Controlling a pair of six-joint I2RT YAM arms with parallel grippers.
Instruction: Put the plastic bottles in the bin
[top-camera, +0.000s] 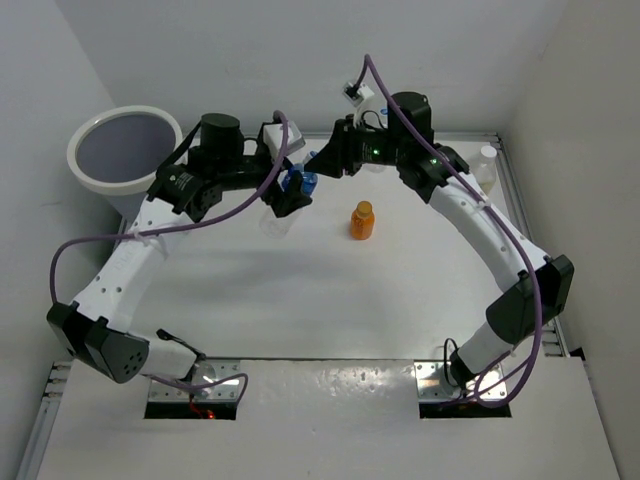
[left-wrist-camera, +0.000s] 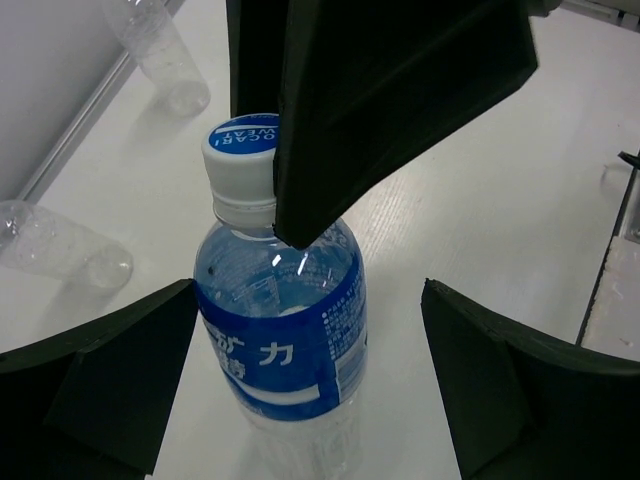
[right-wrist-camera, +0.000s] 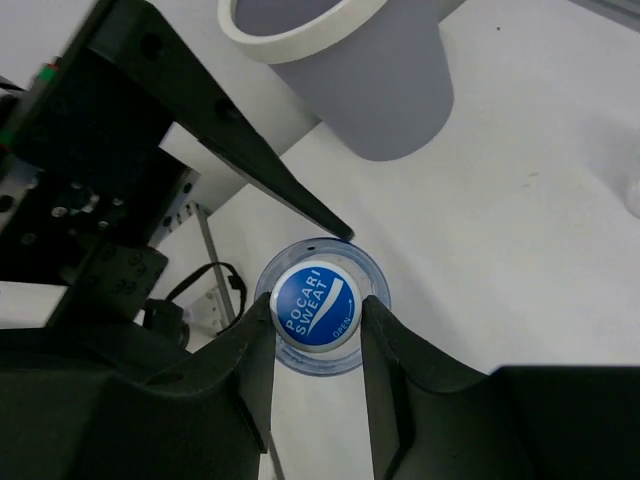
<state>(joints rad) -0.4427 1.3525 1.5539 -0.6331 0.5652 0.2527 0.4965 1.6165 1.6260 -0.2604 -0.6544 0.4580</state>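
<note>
The light is bright and even and comes from above. On the white table (top-camera: 330, 300) the arms make only soft, pale shadows. In the left wrist view small glints shine on the labelled bottle (left-wrist-camera: 285, 340). The near dark parts show little detail.

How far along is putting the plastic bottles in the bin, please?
Done: nothing visibly; the bin shows no bottle inside. In hand: the right gripper pinches the cap of the upright blue-labelled bottle, the open left gripper flanking it. Left: that one, the orange bottle, the whitish bottle and one clear bottle.
</note>
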